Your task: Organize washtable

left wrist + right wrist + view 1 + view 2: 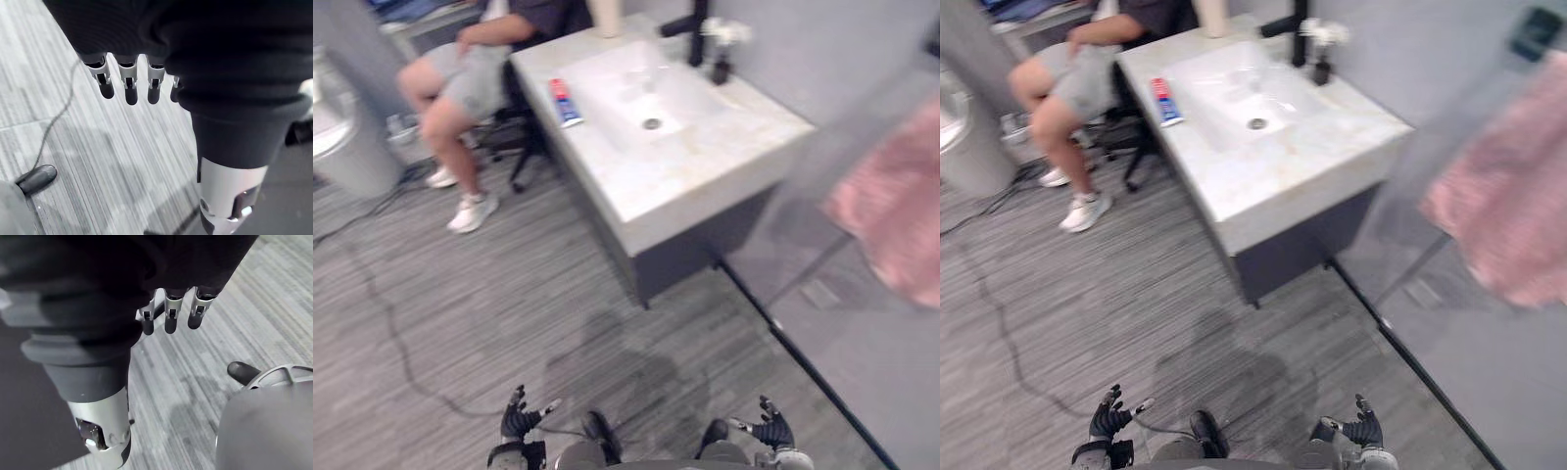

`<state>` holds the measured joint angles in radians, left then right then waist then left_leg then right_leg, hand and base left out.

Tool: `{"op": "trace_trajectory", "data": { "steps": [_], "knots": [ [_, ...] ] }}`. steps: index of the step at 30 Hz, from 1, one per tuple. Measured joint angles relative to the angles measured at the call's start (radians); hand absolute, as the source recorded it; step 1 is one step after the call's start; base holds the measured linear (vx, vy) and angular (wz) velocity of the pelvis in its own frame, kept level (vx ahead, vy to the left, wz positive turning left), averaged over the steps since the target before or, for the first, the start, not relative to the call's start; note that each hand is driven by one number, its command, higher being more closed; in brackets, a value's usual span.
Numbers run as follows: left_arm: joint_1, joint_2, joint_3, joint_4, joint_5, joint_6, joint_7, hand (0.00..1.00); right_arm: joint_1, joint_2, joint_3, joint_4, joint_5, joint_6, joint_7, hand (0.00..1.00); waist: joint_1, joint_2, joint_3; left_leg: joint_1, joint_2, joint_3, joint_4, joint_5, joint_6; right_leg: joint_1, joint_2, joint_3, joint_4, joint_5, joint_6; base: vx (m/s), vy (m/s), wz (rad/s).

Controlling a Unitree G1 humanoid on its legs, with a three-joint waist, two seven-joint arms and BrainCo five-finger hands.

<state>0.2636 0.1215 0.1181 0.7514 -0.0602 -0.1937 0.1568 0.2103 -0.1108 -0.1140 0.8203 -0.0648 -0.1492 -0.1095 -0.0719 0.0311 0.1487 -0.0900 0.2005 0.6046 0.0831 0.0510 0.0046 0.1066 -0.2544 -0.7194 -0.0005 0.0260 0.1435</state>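
The toothpaste tube [565, 102] lies on the bench [705, 166] along the basin's [607, 93] left edge, far ahead. The left robot hand [517, 421] looks nearer; it and the right robot hand [771, 429] hang spread, empty.

No text can be read (print on the tube [566, 102] on the washtable [705, 181] is illegible).

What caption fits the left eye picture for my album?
The left hand and right hand hang open above the floor; a tube lies on the washtable ahead.
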Motion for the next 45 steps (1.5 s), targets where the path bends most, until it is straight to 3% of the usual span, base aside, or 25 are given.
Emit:
{"op": "trace_trajectory", "data": {
  "steps": [1, 5, 7, 8, 9, 10, 11, 12, 14, 17, 19, 20, 21, 23, 24, 27, 29, 31, 34, 36, 38, 39, 42, 44, 45],
  "knots": [
    [0.004, 0.006, 0.034, 0.009, 0.000, 0.000, 0.001, 0.00, -0.025, 0.004, 0.017, -0.002, -0.011, -0.001, -0.004, 0.00, 0.019, -0.022, 0.003, -0.002, -0.029, -0.028, 0.003, 0.014, -0.032, 0.011, -0.029, -0.022, 0.010, 0.002, 0.009, 0.16, 0.209, 1.05],
    [0.008, 0.042, 0.059, 0.014, 0.001, 0.001, 0.019, 0.00, -0.127, 0.045, 0.084, -0.012, -0.029, -0.002, -0.005, 0.00, 0.059, -0.089, 0.039, -0.080, -0.062, -0.071, 0.120, -0.076, -0.007, 0.014, -0.080, -0.019, 0.019, 0.001, 0.014, 0.16, 0.176, 0.43],
    [0.009, 0.031, 0.067, 0.015, 0.001, 0.001, 0.019, 0.00, -0.148, 0.046, 0.095, -0.012, -0.029, -0.001, -0.004, 0.00, 0.069, -0.088, 0.041, -0.104, -0.068, -0.093, 0.199, -0.148, -0.002, 0.034, -0.104, -0.015, 0.039, 0.004, 0.017, 0.15, 0.157, 0.33],
    [0.009, 0.008, 0.072, 0.012, 0.001, 0.000, 0.019, 0.00, -0.159, 0.039, 0.093, -0.015, -0.029, 0.001, -0.004, 0.00, 0.078, -0.070, 0.044, -0.115, -0.083, -0.121, 0.227, -0.202, 0.003, 0.012, -0.149, 0.050, 0.151, -0.007, -0.002, 0.13, 0.208, 0.43],
    [0.010, 0.000, 0.069, 0.007, 0.001, 0.000, 0.019, 0.00, -0.157, 0.029, 0.093, -0.021, -0.029, 0.001, -0.004, 0.00, 0.075, -0.068, 0.048, -0.108, -0.096, -0.134, 0.229, -0.217, 0.007, -0.013, -0.176, 0.105, 0.228, -0.013, -0.034, 0.16, 0.277, 0.77],
    [0.010, -0.008, 0.059, -0.001, 0.001, -0.001, 0.020, 0.00, -0.148, 0.009, 0.093, -0.033, -0.027, 0.001, -0.004, 0.00, 0.054, -0.033, 0.050, -0.083, -0.118, -0.187, 0.217, -0.239, 0.026, -0.101, -0.202, 0.294, 0.426, -0.013, -0.090, 0.24, 0.217, 1.07],
    [-0.004, 0.004, 0.058, -0.004, 0.001, -0.002, 0.021, 0.00, -0.145, 0.012, 0.095, -0.037, -0.025, 0.001, -0.003, 0.00, 0.034, -0.023, 0.060, -0.065, -0.117, -0.241, 0.206, -0.252, 0.031, -0.176, -0.140, 0.481, 0.573, -0.126, -0.036, 0.34, 0.180, 1.29],
    [-0.022, 0.026, 0.057, -0.004, 0.001, -0.002, 0.022, 0.00, -0.145, 0.025, 0.112, -0.041, -0.025, 0.001, 0.000, 0.00, 0.033, -0.032, 0.074, -0.032, -0.131, -0.268, 0.179, -0.255, 0.036, -0.248, -0.075, 0.559, 0.673, -0.232, -0.046, 0.31, 0.069, 0.95],
    [-0.040, 0.043, 0.057, -0.003, 0.001, -0.001, 0.022, 0.00, -0.145, 0.034, 0.157, -0.041, -0.024, 0.001, 0.003, 0.00, 0.026, -0.055, 0.094, 0.043, -0.152, -0.299, 0.133, -0.261, 0.046, -0.331, 0.011, 0.573, 0.710, -0.308, -0.096, 0.32, 0.036, 0.60],
    [-0.083, 0.045, 0.035, 0.010, 0.001, -0.001, 0.019, 0.00, -0.142, 0.029, 0.171, -0.041, -0.024, 0.000, 0.005, 0.00, 0.012, -0.048, 0.104, 0.149, -0.149, -0.346, 0.099, -0.295, 0.033, -0.441, 0.129, 0.505, 0.602, -0.307, -0.122, 0.49, -0.053, 0.72],
    [-0.094, 0.041, 0.011, 0.017, 0.001, -0.005, 0.018, 0.00, -0.142, 0.026, 0.172, -0.061, -0.019, -0.002, 0.004, 0.00, -0.017, -0.056, 0.096, 0.209, -0.153, -0.382, 0.074, -0.313, -0.006, -0.481, 0.159, 0.458, 0.411, -0.216, -0.133, 0.50, -0.084, 0.84],
    [-0.095, 0.043, -0.002, 0.019, 0.003, -0.008, 0.017, 0.00, -0.125, 0.026, 0.171, -0.063, -0.015, -0.004, 0.005, 0.00, -0.037, -0.071, 0.087, 0.251, -0.161, -0.418, 0.069, -0.334, -0.039, -0.489, 0.169, 0.477, 0.348, -0.080, -0.163, 0.51, -0.114, 0.89],
    [-0.097, 0.024, -0.005, 0.024, 0.005, -0.007, 0.017, 0.00, -0.117, 0.021, 0.162, -0.071, -0.016, -0.002, 0.003, 0.00, -0.049, -0.061, 0.064, 0.275, -0.136, -0.449, 0.101, -0.352, -0.072, -0.481, 0.171, 0.470, 0.404, -0.050, -0.223, 0.65, -0.137, 0.89],
    [-0.094, 0.001, 0.001, 0.022, 0.014, -0.007, 0.017, 0.00, -0.101, 0.023, 0.154, -0.114, -0.017, -0.001, 0.000, 0.00, -0.053, -0.033, 0.063, 0.198, -0.086, -0.450, 0.332, -0.337, -0.116, -0.433, 0.187, 0.432, 0.421, -0.122, -0.232, 0.65, -0.178, 0.41],
    [-0.084, -0.024, 0.018, 0.012, 0.014, -0.007, 0.017, 0.00, -0.082, 0.027, 0.155, -0.140, -0.017, 0.001, 0.000, 0.00, -0.047, -0.011, 0.071, 0.132, -0.028, -0.436, 0.577, -0.268, -0.157, -0.355, 0.221, 0.436, 0.407, -0.163, -0.242, 0.64, -0.200, -0.01],
    [-0.045, -0.053, 0.034, -0.016, 0.013, -0.006, 0.017, 0.00, -0.080, 0.055, 0.158, -0.141, -0.013, 0.004, -0.004, 0.00, -0.018, -0.006, 0.074, 0.045, 0.064, -0.390, 0.882, -0.293, -0.144, -0.199, 0.276, 0.515, 0.358, -0.202, -0.270, 0.70, -0.112, -0.78],
    [-0.048, -0.069, 0.034, -0.061, 0.013, -0.009, 0.016, 0.00, -0.080, 0.072, 0.140, -0.144, -0.011, 0.004, -0.005, 0.00, 0.002, -0.031, 0.062, -0.036, 0.077, -0.335, 0.837, -0.319, -0.100, -0.101, 0.273, 0.596, 0.282, -0.207, -0.268, 0.53, -0.036, -0.96],
    [-0.048, -0.088, 0.040, -0.078, 0.014, -0.010, 0.015, 0.00, -0.081, 0.078, 0.106, -0.152, -0.012, 0.006, -0.007, 0.00, 0.013, -0.031, 0.063, -0.086, 0.072, -0.334, 0.695, -0.327, -0.088, -0.057, 0.271, 0.671, 0.254, -0.207, -0.267, 0.45, 0.092, -1.22],
    [-0.045, -0.098, 0.024, -0.078, 0.013, -0.009, -0.003, 0.00, -0.055, 0.080, 0.072, -0.207, -0.012, 0.007, -0.023, 0.00, 0.038, -0.057, 0.052, -0.159, -0.013, -0.486, 0.423, -0.316, -0.106, -0.030, 0.237, 0.853, 0.253, -0.258, -0.214, 0.39, 0.241, -1.47],
    [-0.036, -0.103, 0.000, -0.075, 0.012, -0.009, -0.003, 0.00, -0.051, 0.066, 0.069, -0.213, -0.012, 0.006, -0.023, 0.00, 0.036, -0.047, 0.044, -0.170, -0.027, -0.604, 0.276, -0.283, -0.151, -0.024, 0.235, 0.949, 0.271, -0.311, -0.171, 0.37, 0.370, -1.69],
    [-0.015, -0.115, -0.013, -0.075, 0.012, -0.009, -0.003, 0.00, -0.021, 0.063, 0.052, -0.211, -0.012, 0.010, -0.022, 0.00, 0.047, -0.029, 0.010, -0.160, -0.014, -0.607, 0.300, -0.225, -0.175, -0.036, 0.244, 1.068, 0.340, -0.399, -0.126, 0.41, 0.527, -1.98],
    [-0.002, -0.118, -0.016, -0.076, 0.012, -0.008, -0.003, 0.00, 0.005, 0.071, 0.048, -0.207, -0.012, 0.015, -0.022, 0.00, 0.048, -0.051, -0.013, -0.157, -0.017, -0.566, 0.357, -0.226, -0.147, -0.045, 0.221, 1.105, 0.357, -0.413, -0.114, 0.46, 0.576, -1.98],
    [-0.027, -0.049, 0.002, -0.076, 0.012, -0.006, 0.001, 0.00, 0.053, 0.140, 0.044, -0.192, 0.018, 0.026, -0.014, 0.00, 0.033, -0.138, -0.069, -0.073, -0.019, -0.343, 0.362, -0.295, -0.092, -0.162, 0.140, 1.035, 0.475, -0.334, -0.049, 0.37, 0.443, -1.76],
    [-0.053, -0.042, -0.002, -0.065, 0.012, -0.005, 0.003, 0.00, 0.024, 0.142, 0.031, -0.138, 0.030, 0.025, -0.008, 0.00, 0.030, -0.135, -0.067, 0.000, -0.016, -0.259, 0.312, -0.299, -0.082, -0.225, 0.100, 0.861, 0.550, -0.321, -0.042, 0.22, 0.287, -1.54],
    [-0.087, -0.036, 0.000, -0.032, 0.011, -0.006, 0.001, 0.00, -0.006, 0.136, 0.019, -0.076, 0.041, 0.026, 0.005, 0.00, 0.027, -0.118, -0.065, 0.058, -0.016, -0.205, 0.260, -0.297, -0.079, -0.254, 0.075, 0.670, 0.578, -0.331, -0.058, 0.18, 0.266, -1.37]
  ]
}}
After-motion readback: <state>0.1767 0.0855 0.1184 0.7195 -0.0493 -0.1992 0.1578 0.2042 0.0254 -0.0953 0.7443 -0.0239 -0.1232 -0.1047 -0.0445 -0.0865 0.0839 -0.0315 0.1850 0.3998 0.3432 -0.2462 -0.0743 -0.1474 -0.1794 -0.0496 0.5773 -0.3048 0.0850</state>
